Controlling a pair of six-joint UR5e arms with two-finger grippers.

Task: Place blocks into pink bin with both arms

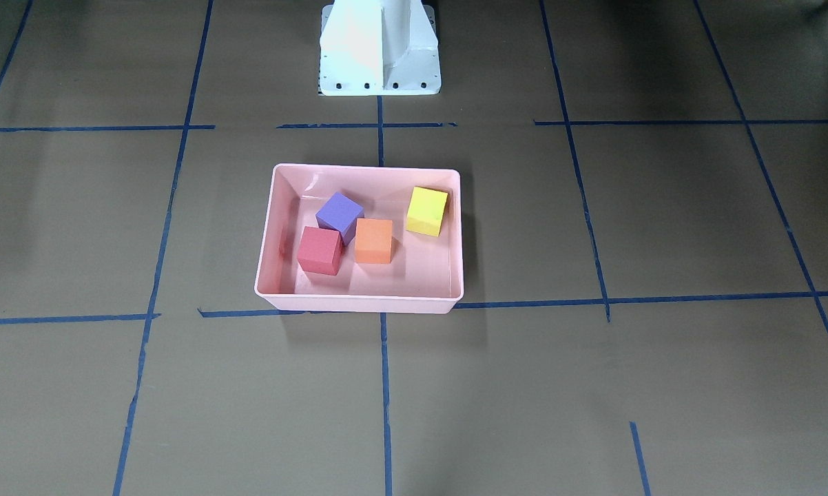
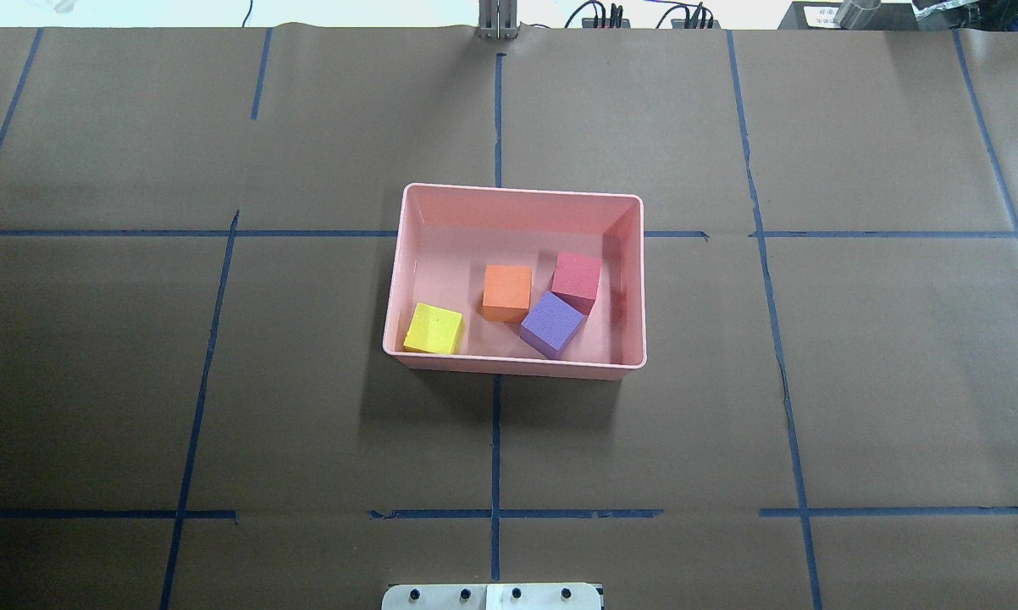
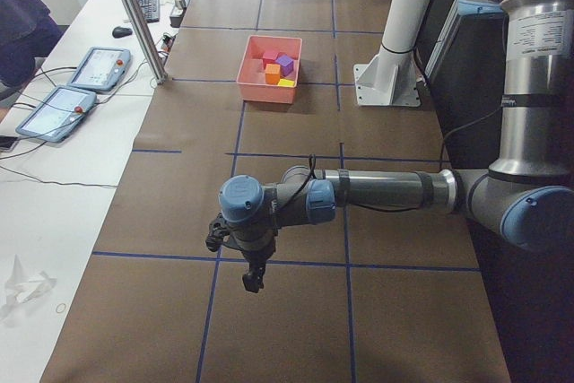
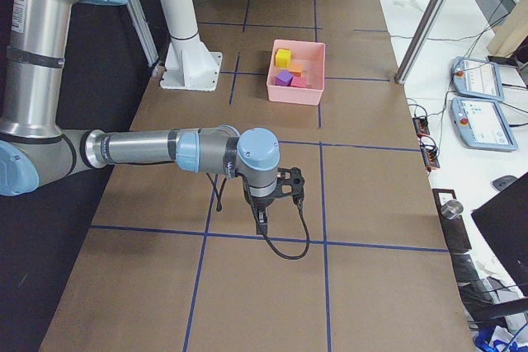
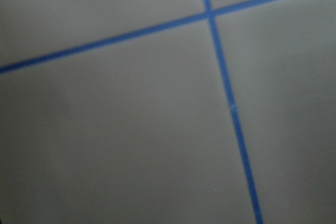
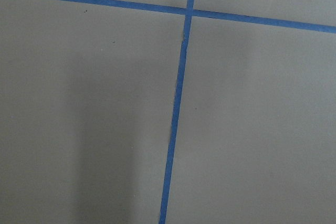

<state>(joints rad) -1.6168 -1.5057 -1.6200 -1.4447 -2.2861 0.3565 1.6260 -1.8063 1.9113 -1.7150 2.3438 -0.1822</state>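
The pink bin (image 1: pixel 359 302) stands at the table's middle, also in the overhead view (image 2: pixel 517 366). All four blocks lie inside it: red (image 1: pixel 319 251), purple (image 1: pixel 339 213), orange (image 1: pixel 373 241) and yellow-green (image 1: pixel 427 211). The purple one touches the red one; the yellow-green one sits apart in a corner (image 2: pixel 434 329). My left gripper (image 3: pixel 254 281) hangs above bare table far from the bin, seen only from the side. My right gripper (image 4: pixel 262 222) does the same at the other end. I cannot tell whether either is open or shut.
The white pedestal base (image 1: pixel 379 48) stands just behind the bin. Blue tape lines (image 2: pixel 495 440) grid the brown table. A side bench with tablets (image 3: pixel 99 67) and a metal post (image 3: pixel 134 15) borders the far edge.
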